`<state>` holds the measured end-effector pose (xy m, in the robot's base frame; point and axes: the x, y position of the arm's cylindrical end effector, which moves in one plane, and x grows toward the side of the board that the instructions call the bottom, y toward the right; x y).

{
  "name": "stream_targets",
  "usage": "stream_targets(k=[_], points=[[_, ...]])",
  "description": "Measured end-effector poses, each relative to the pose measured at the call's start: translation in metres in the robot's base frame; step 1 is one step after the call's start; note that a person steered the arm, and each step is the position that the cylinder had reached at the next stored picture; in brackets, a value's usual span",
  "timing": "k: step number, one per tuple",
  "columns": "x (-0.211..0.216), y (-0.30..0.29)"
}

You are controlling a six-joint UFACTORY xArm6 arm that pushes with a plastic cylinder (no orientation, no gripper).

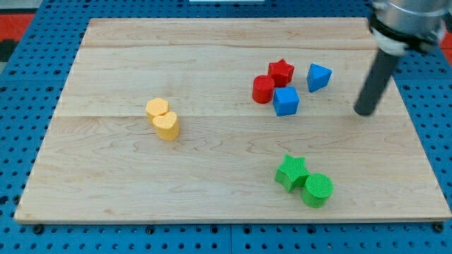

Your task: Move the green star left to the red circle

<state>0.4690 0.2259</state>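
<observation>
Green circle [318, 190] touching green star [291, 172]; arm top cropped.

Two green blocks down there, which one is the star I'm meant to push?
The green star is the upper-left of the pair; the green circle touches its lower right. My tip stands well above both, at the view's right.

Wooden tabletop [106, 183] bare between green star block [291, 171] and red round block [263, 89]; green round block [318, 190] touches star's lower-right; blue cube block [286, 101] touches red round's right.
</observation>
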Motion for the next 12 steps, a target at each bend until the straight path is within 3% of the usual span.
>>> stream_targets(k=[1,2,3,8,9,10,12], points=[[0.087,0.0],[0.148,-0.031],[0.148,-0.063],[-0.01,-0.268],[0.038,-0.272],[0.005,-0.315],[-0.073,-0.314]])
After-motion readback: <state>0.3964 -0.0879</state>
